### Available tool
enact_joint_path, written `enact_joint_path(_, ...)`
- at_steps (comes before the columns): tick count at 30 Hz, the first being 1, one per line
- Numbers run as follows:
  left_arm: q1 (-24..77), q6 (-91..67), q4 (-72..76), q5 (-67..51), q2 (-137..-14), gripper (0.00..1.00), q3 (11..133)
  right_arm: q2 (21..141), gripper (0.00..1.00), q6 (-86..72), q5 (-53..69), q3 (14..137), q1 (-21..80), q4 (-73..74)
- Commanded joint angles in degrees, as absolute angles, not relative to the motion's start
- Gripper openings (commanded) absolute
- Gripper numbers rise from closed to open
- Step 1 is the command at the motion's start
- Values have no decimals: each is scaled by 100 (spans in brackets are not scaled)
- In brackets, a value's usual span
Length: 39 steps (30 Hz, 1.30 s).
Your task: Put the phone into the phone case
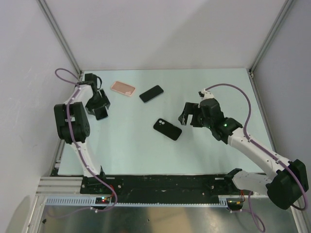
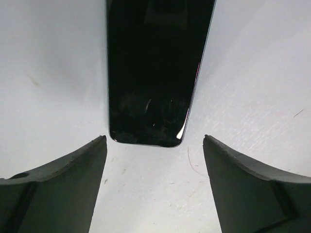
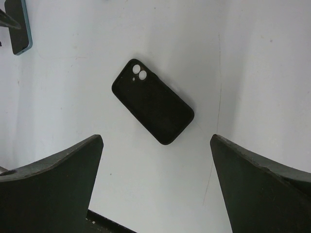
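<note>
Phone case [image 1: 122, 88] lies just beside the left claw [image 1: 98, 108], arm folded, jaws wide; the right claw [image 1: 187, 119], outstretched and equally wide, points at a black case [image 3: 152, 101].

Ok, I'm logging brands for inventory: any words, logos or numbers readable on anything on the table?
None can be read. The pink phone case, the dark-screened phone and the black case with two camera holes carry no visible lettering, logo or number.

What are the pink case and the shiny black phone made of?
The pink case looks like matte plastic or silicone, with no shine and a paler rim, though it is small here. The phone seems glass-fronted: glossy, with reflections and fine scratches.
</note>
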<state>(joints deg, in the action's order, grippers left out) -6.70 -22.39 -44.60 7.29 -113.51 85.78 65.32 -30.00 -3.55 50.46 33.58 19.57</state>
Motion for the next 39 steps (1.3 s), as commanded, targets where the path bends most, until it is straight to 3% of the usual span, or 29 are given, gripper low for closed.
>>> enact_joint_path(1,-827,-1832,-4527,929,-11237,87,9008,6408,100,-3014,-359,5038,3384,1788)
enact_joint_path(7,-979,-1443,-4577,705,-11585,94,9160,6401,100,-2980,-303,5050,3385,1742)
enact_joint_path(39,-984,-1384,-4673,220,-12261,89,9433,6582,100,-2936,-152,5054,3384,1625)
